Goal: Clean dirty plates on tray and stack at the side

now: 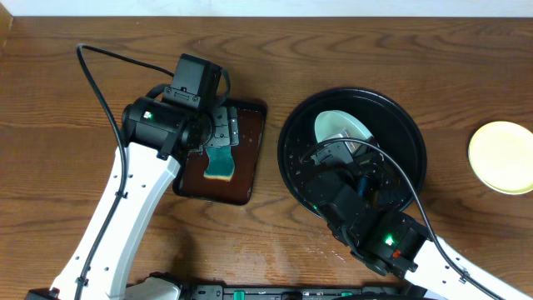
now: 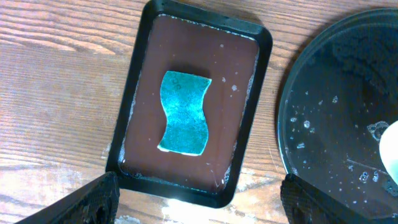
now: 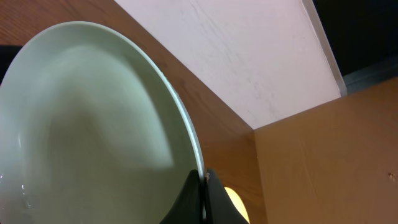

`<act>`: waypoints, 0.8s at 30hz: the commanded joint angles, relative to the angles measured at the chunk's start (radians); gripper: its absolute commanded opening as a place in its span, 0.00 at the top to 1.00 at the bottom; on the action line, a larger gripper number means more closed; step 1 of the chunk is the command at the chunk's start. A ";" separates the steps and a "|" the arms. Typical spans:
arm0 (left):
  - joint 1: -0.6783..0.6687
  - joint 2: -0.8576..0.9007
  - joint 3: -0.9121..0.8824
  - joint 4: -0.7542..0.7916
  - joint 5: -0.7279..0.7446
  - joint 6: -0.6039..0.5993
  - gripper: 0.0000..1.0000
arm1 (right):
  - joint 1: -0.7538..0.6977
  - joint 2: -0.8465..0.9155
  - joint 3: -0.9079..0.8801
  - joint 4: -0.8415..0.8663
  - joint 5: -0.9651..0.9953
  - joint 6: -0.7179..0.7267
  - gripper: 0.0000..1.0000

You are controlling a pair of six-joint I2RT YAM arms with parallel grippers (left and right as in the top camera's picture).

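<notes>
The right gripper point(image 3: 203, 193) pinches the smooth mint plate point(image 3: 93, 124) by its thin rim, tilted over the shiny round black tray point(image 1: 400, 125). The left gripper point(image 2: 200, 202) hangs over a wavy teal sponge point(image 2: 183, 112) — jaws spread wide.

2 plates point(image 1: 337, 127) point(image 1: 501, 157), 2 trays point(image 1: 401, 117) point(image 1: 250, 142), 1 sponge point(image 1: 221, 164)

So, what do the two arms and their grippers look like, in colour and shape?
Both have white rounded shells between black cylindrical joints. The left arm and right arm each carry a small green light, and a thin black cable loops off each. The left gripper has a pale perforated plate; its fingers are black, like the right gripper.
</notes>
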 commanded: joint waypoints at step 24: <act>0.003 0.001 0.011 -0.003 -0.001 0.010 0.17 | -0.304 -0.011 0.005 0.002 -0.435 0.299 0.99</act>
